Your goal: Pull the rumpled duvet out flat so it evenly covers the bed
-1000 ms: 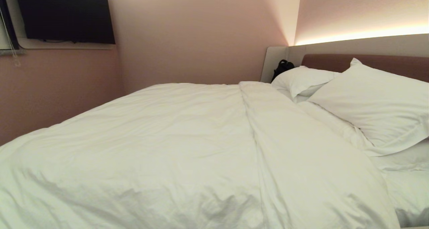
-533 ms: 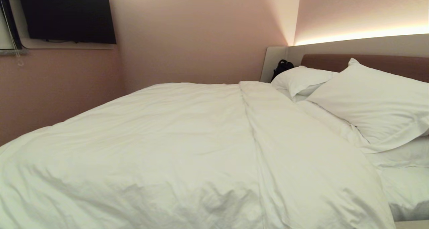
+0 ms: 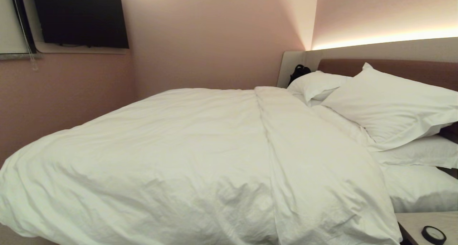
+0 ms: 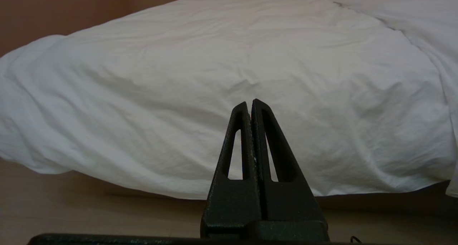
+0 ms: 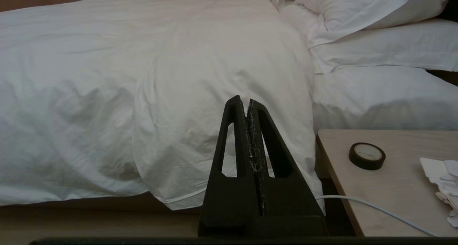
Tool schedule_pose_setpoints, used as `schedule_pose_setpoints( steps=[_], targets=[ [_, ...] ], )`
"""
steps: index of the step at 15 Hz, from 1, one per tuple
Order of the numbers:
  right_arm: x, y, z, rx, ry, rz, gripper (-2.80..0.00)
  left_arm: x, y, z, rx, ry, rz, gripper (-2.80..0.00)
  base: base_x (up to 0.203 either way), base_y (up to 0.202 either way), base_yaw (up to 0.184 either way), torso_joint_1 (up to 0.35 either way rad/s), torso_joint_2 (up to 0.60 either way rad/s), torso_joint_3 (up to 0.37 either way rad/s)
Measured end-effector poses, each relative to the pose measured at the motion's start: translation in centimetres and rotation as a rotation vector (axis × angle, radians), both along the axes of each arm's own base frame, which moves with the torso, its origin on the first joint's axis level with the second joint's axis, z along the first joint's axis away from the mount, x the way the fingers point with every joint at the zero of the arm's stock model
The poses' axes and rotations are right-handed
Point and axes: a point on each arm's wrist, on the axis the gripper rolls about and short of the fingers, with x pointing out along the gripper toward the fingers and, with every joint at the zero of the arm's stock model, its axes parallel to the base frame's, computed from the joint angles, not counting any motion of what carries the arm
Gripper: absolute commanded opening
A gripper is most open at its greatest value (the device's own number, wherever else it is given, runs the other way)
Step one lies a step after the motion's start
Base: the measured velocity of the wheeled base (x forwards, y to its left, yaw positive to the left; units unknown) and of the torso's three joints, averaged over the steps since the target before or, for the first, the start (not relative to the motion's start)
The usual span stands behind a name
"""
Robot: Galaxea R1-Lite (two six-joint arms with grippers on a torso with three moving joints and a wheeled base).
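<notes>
The duvet [image 3: 200,159] covers the bed [image 3: 393,67], its top edge seemingly folded back. Left gripper [image 4: 249,105] and right gripper [image 5: 247,103] hang pressed together, empty, short of it.

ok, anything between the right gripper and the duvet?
Nothing. In the right wrist view the shut right gripper points at the duvet with only open air between; the nightstand sits off to the side.

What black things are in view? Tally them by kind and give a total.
Television: 1
Bag by the headboard: 1
Tape roll on the nightstand: 1
Grippers, left gripper and right gripper: 2
Total: 5
</notes>
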Motion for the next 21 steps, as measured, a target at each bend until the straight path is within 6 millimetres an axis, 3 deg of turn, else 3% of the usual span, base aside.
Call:
schedule_pose_setpoints(
  steps=[21],
  targets=[
    [0.0,0.0,-0.01,0.0,0.001,0.0,-2.8,0.0,-0.01,-0.01,0.0,0.001,-0.004,-2.8,0.0,0.0,0.0,0.0,0.0,0.0]
  ],
)
